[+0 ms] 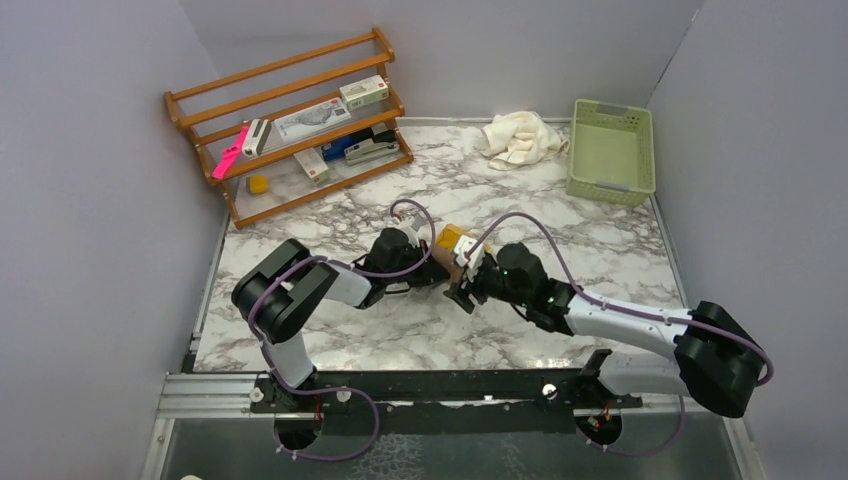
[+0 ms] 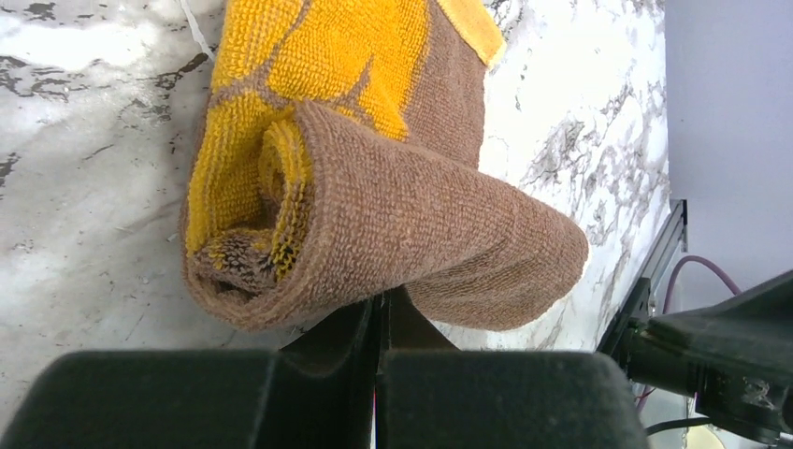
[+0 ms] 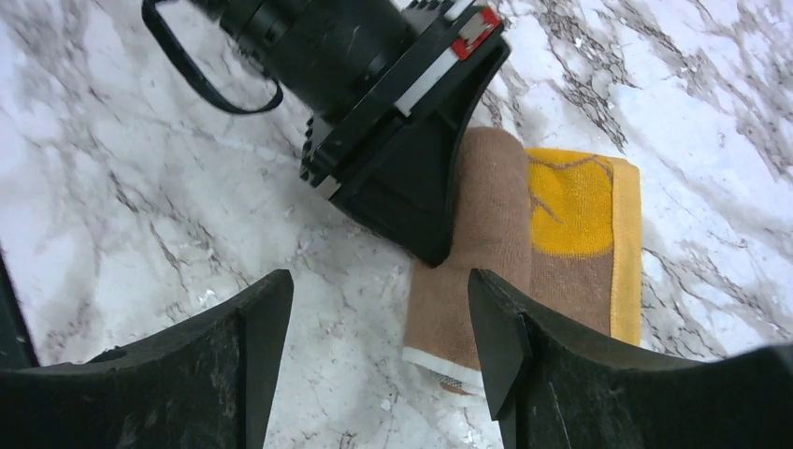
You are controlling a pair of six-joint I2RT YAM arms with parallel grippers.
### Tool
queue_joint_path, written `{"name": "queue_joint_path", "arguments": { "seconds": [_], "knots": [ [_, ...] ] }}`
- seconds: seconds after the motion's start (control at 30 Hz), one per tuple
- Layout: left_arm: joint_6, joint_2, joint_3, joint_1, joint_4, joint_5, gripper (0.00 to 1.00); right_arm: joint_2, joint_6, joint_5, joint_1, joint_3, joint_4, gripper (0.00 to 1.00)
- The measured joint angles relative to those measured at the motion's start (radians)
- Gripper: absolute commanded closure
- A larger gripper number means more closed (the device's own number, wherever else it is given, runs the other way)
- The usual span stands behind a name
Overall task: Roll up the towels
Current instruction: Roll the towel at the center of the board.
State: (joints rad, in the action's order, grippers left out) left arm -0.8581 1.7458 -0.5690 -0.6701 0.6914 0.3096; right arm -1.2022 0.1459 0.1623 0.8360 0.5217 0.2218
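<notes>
The mustard-yellow towel lies mid-table, partly rolled with its brown side out. Up close, the roll shows a yellow spiral at its end, and flat yellow cloth lies beyond it. My left gripper is shut, and its joined fingertips press against the brown roll. My right gripper is open just off the roll's near end, with that end in view between its fingers. The cream towel lies crumpled at the back of the table, away from both arms.
A pale green basket stands at the back right beside the cream towel. A wooden rack with small boxes and items fills the back left. Grey walls close in the marble table on three sides.
</notes>
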Motion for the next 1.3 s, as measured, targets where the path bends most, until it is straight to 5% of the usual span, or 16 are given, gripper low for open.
{"name": "queue_joint_path", "arguments": {
  "seconds": [0.27,0.7,1.1,1.3],
  "knots": [
    [0.013,0.0,-0.026,0.0,-0.047,0.0,1.0,-0.112,0.133,-0.205,0.121,-0.016,0.019,0.35],
    [0.033,-0.002,-0.047,0.0,-0.108,0.0,1.0,-0.314,0.18,-0.397,0.14,0.066,-0.022,0.38],
    [0.135,-0.238,-0.153,0.055,-0.361,-0.001,1.0,-0.336,0.157,-0.45,0.139,0.099,0.008,0.35],
    [0.175,-0.228,-0.244,0.077,-0.407,0.007,1.0,-0.342,0.154,-0.43,0.133,0.105,0.01,0.35]
  ]
}}
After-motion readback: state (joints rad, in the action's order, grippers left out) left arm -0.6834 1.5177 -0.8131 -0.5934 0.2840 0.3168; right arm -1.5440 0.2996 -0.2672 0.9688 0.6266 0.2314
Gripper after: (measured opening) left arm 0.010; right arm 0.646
